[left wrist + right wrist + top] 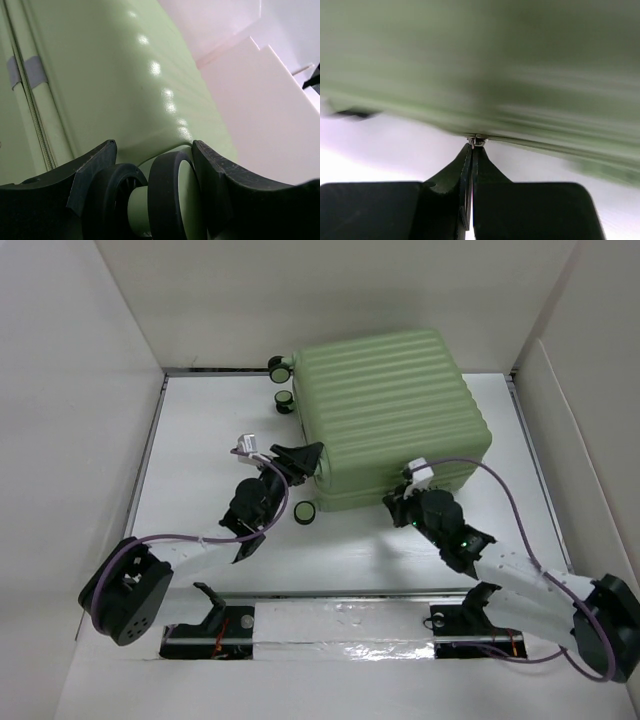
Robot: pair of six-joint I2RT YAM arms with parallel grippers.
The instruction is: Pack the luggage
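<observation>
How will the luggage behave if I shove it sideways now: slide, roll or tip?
The luggage lies flat on its broad side, so it probably won't tip. Its glossy shell would likely slide on the table rather than roll, as the caster wheels stick out from one end. The left gripper closed around a wheel may brace it.

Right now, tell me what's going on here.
Two robot arms are working on a closed light-green suitcase that lies flat on the white table. The left gripper is clamped around a twin caster wheel on the suitcase's left side, apparently steadying it. The right gripper is shut at the near edge of the suitcase, pinching what looks like a small metal zipper pull.
</observation>
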